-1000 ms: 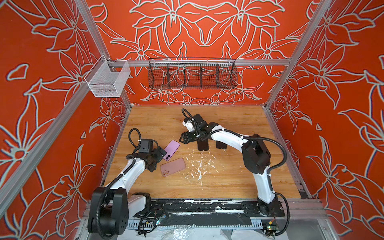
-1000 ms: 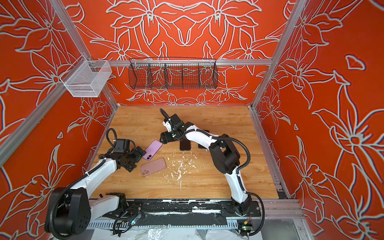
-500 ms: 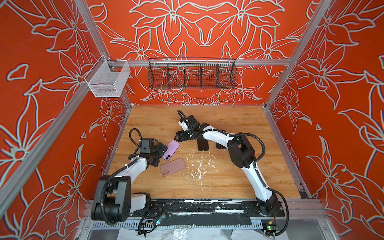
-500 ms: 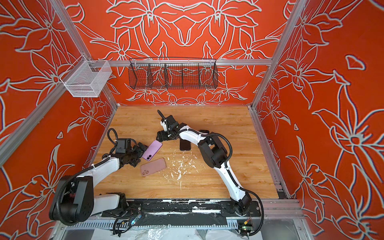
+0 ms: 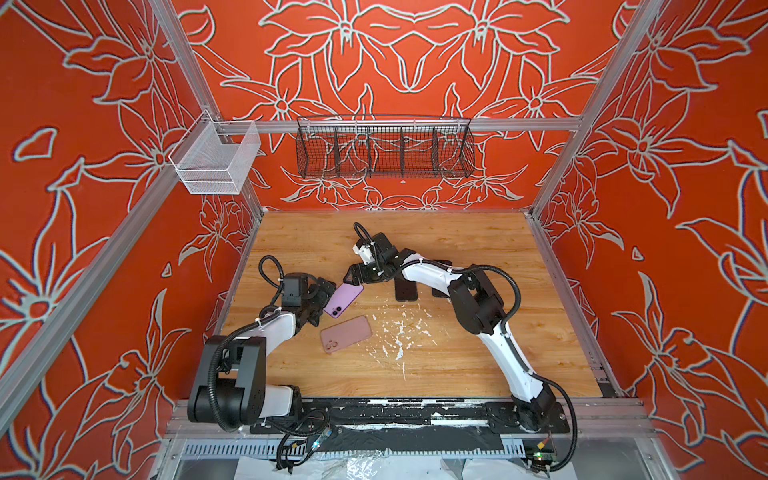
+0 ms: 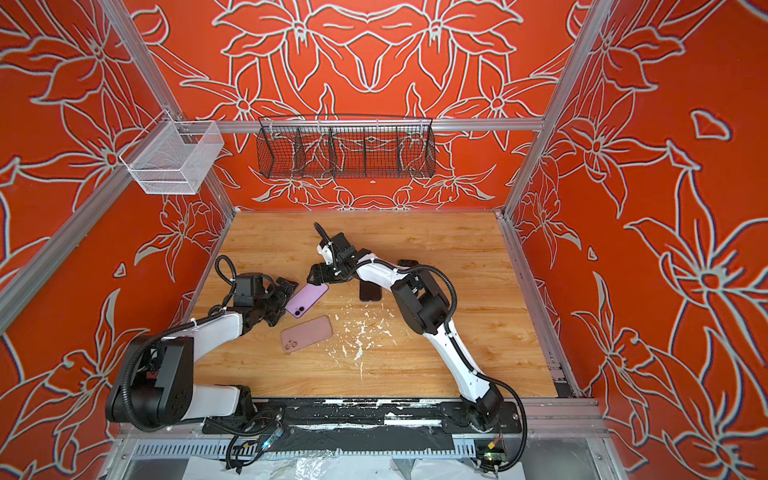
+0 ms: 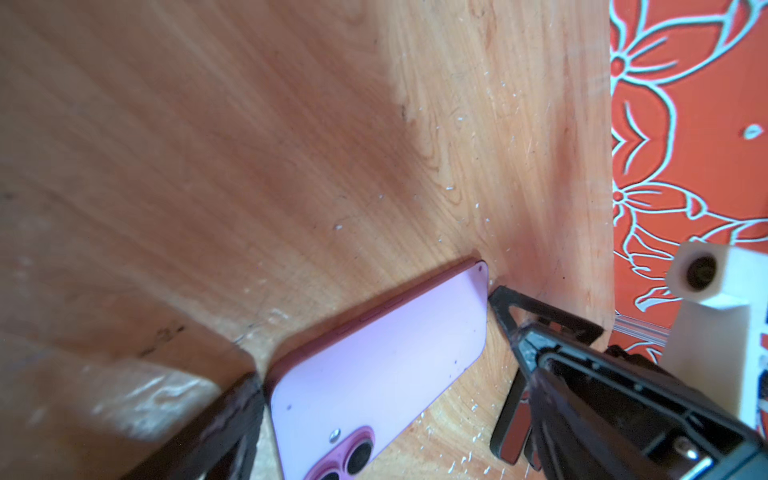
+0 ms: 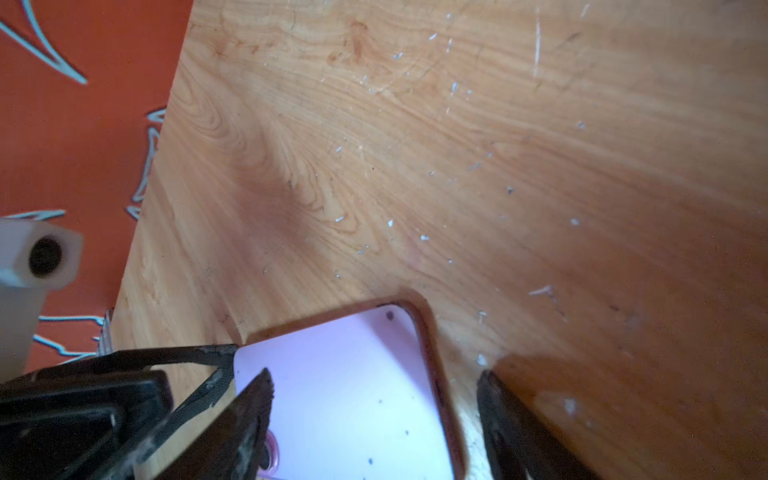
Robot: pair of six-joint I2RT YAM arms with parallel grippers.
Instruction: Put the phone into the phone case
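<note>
Scuffed wood-grain table [image 5: 457,365], matt lilac phone [image 5: 343,298]

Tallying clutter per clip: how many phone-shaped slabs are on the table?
4: lilac one left of centre; pink one just in front of it; dark one mid-table; another dark one mostly hidden under the right arm.

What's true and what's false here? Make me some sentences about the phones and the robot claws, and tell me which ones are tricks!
1. The purple phone lies on the wooden table, between the left gripper and the right gripper. True.
2. The left gripper is holding the pink phone-shaped thing. False: it lies alone on the table, untouched.
3. The purple phone is screen up. False: its camera lenses face up.
4. A black wire basket hangs on the back wall. True.
5. Both grippers are shut tight. False: both are open.
</note>
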